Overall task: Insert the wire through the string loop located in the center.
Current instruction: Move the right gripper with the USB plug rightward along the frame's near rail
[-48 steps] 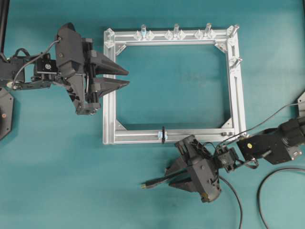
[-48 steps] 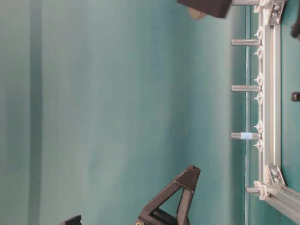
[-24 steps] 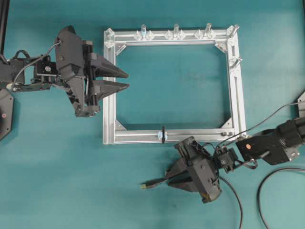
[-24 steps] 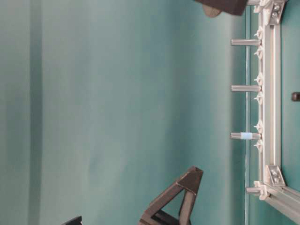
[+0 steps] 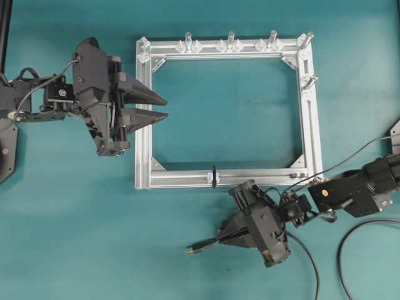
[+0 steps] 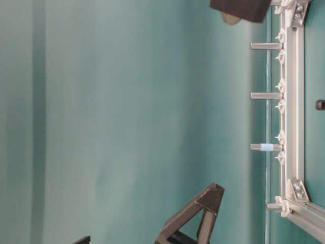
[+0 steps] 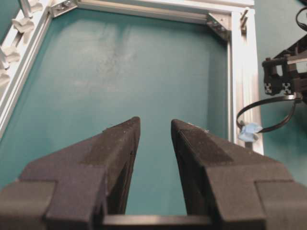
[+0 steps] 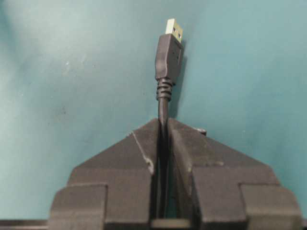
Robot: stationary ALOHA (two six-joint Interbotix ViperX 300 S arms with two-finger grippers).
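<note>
Two right fingers (image 8: 165, 132) clamping the wire (image 8: 168, 52), plug protruding, left fingers (image 7: 120, 143) parted.

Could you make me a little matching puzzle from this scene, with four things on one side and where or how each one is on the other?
Things:
1. wire
2. string loop
3. left gripper
4. right gripper

States:
A. jaws apart, holding nothing, over the frame's left bar
B. standing upright around the frame's bottom bar
C. closed on a black cable
D. plug end sticking out past closed jaws, outside the frame

Pairs: 1-D, 2-B, 3-A, 4-C
</note>
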